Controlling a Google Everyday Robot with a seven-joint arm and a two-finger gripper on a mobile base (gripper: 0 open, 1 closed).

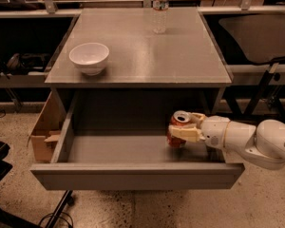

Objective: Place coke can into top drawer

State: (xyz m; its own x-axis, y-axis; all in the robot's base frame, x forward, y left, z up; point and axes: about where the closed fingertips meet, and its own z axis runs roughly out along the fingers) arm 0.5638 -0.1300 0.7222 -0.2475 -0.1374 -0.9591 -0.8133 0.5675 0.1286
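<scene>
Cabinet with opened drawer, seen from the front and above. The top drawer (133, 177) of the grey cabinet (147, 51) is shown pulled fully out, with its grey interior exposed. The coke can (181, 118) is located inside the drawer, toward 3 o'clock of the interior and close to the right wall. It is roughly upright with the silver top and pull tab facing up. Whether its base rests on the drawer floor cannot be told. The gripper (183, 126) is seen inside the drawer at the same spot, its cream fingers (186, 135) opening at the sides of the can, which is thus being released. The white arm (249, 139) is seen entering from 3 o'clock of the view and passing over the drawer's right wall. On the cabinet top, a white bowl (89, 57) is placed at 8 o'clock, and a clear water bottle (160, 6) is set upright at 12 o'clock, near the rear edge. A brown cardboard box (45, 129) is seen on the floor just beside the drawer at 9 o'clock.
</scene>
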